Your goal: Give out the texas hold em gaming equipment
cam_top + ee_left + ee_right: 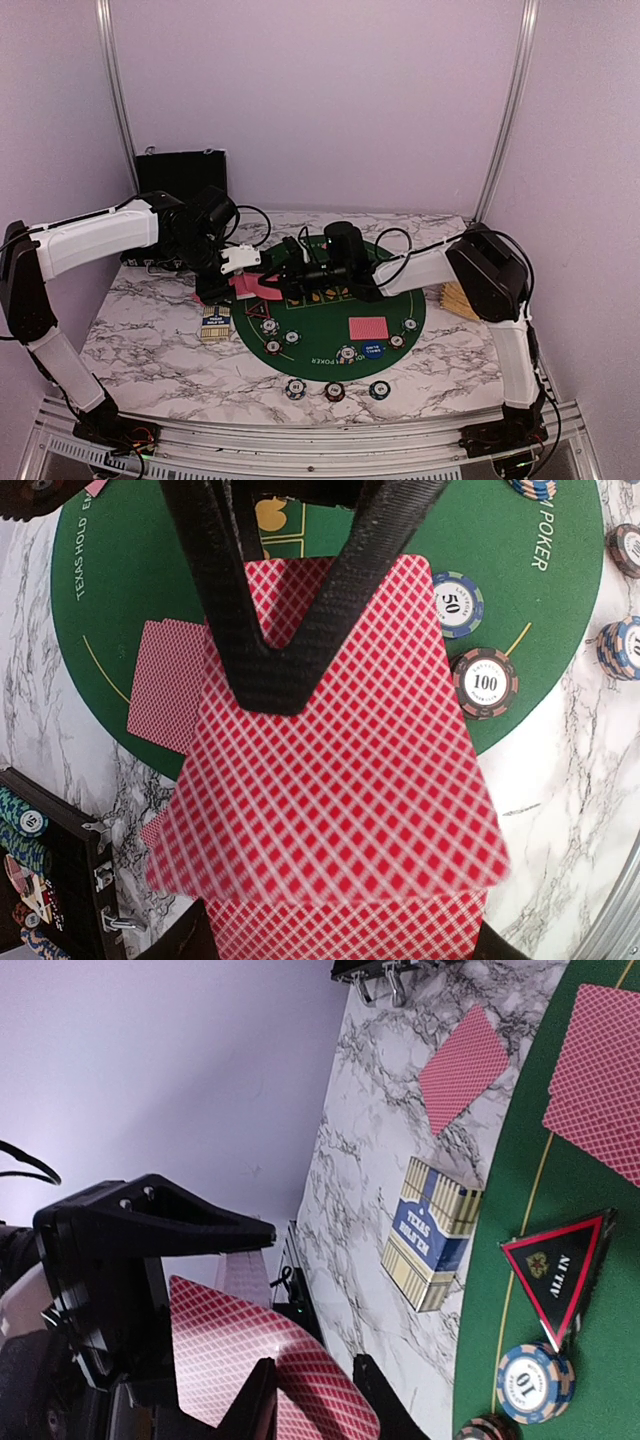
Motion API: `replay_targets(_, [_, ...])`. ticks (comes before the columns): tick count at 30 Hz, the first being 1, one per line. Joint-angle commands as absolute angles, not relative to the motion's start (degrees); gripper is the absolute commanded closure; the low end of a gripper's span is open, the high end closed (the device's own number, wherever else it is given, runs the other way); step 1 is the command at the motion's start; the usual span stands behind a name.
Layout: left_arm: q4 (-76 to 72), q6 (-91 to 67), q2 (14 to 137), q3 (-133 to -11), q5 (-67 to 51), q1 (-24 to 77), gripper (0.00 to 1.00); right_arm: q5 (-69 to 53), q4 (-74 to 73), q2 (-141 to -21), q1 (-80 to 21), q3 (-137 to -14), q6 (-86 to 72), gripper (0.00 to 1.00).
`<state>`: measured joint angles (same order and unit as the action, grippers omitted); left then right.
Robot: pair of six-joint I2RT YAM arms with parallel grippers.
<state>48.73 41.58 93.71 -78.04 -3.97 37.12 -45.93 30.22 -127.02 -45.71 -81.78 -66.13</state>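
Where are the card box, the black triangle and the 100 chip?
card box (425, 1232), right wrist view, its blue label.
black triangle (558, 1266), right wrist view, its black middle.
100 chip (485, 682), left wrist view, its white centre.

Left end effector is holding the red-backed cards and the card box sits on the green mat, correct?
Not quite. The left end effector does hold the red-backed cards, but the card box sits on the marble table beside the green mat, not on it. The top external view shows this.
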Motion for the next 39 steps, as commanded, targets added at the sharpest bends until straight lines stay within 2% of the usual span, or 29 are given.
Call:
replay_targets(1, [48.4, 42.1, 93.3, -79.3, -4.1, 37.1, 1.0, -45.6, 26.6, -124.3, -45.2, -81.0, -63.9, 0.8])
replay_targets(11, [48.4, 42.2, 92.9, -78.7, -3.8, 37.1, 1.0, -45.6, 22.2, -120.5, -42.3, -79.0, -60.4, 0.93])
replay_targets(21, [48.4, 42.2, 92.8, -78.5, -3.8, 37.1, 1.0, -44.8, 17.2, -118.4, -32.4, -79.8, -56.7, 0.98])
replay_targets(30, [48.4, 42.1, 92.9, -78.7, -4.0, 37.1, 1.0, -40.4, 7.1, -124.1, -23.1, -91.8, -49.6, 0.97])
replay_targets(39, [48.4, 41.6, 92.8, -79.0, -4.2, 37.1, 1.0, -34.5, -0.6, -135.0, -20.0, -106.0, -45.5, 0.93])
